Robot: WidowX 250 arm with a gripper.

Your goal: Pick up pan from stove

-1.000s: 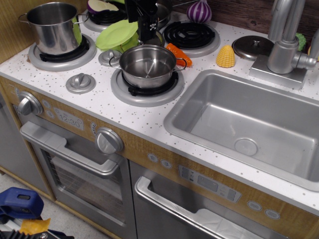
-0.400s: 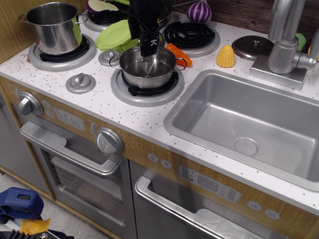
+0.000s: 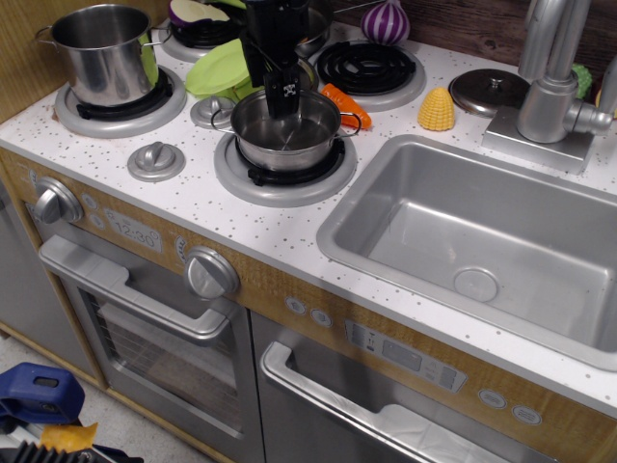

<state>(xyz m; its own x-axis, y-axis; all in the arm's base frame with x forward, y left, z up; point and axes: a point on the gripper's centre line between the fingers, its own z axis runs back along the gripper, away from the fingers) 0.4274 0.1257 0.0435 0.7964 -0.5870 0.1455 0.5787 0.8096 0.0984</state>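
The pan [image 3: 289, 140], a small shiny steel pot with loop side handles, sits on the front right burner of the stove [image 3: 231, 176], a white speckled cooktop with grey rings. My gripper [image 3: 281, 104] hangs from a black arm straight above the pan's far rim. One fingertip [image 3: 286, 95] with white marks dips just inside the rim. The other finger is hidden behind it, so I cannot tell how wide the jaws stand. The pan rests flat on its burner.
A taller steel pot [image 3: 101, 53] stands on the front left burner. A green plate [image 3: 224, 69] and an orange toy [image 3: 345, 104] lie close behind the pan. Yellow corn [image 3: 436, 109], a steel lid [image 3: 487, 89], a faucet [image 3: 549, 87] and the grey sink [image 3: 463, 241] are to the right.
My gripper has come down and slightly toward the front, from above the back burners to the pan's far rim. The pan has not moved.
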